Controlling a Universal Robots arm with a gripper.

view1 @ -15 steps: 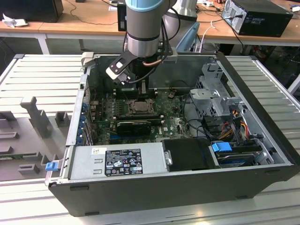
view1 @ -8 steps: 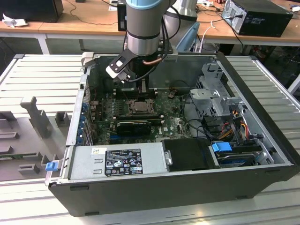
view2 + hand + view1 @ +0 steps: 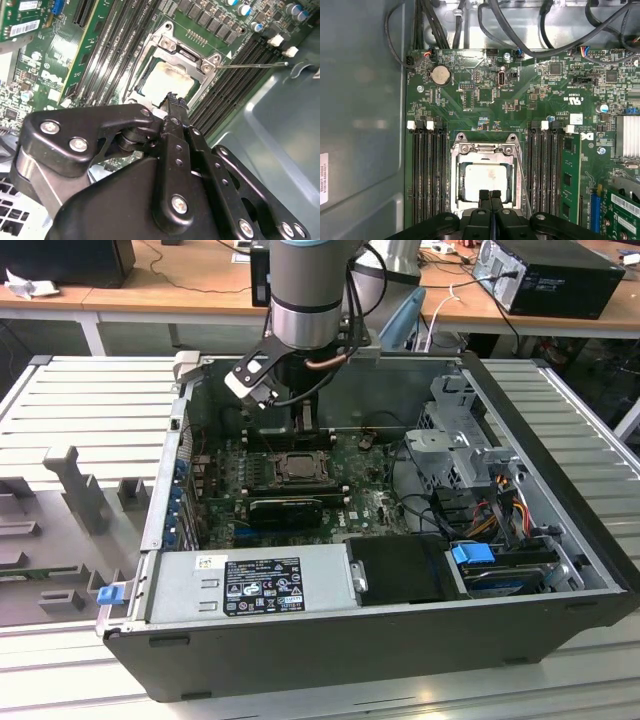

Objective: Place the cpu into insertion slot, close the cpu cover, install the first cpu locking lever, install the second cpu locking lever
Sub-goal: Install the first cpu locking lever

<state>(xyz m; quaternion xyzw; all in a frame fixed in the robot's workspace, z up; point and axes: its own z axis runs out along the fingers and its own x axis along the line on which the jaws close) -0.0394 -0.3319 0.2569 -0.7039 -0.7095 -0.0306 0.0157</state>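
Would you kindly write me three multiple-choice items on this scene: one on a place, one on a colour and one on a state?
1. Where does the cpu lie?
A. framed by the cover
B. in a tray
C. on a shelf

2. What colour is the board?
A. blue
B. green
C. red

3. How do the fingers stand?
A. wide open
B. shut
C. clamped on a cable

Answers:
1 A, its top shows through the cover's cut-out.
2 B, it is green all around the cover.
3 B, their tips touch in the first wrist view.
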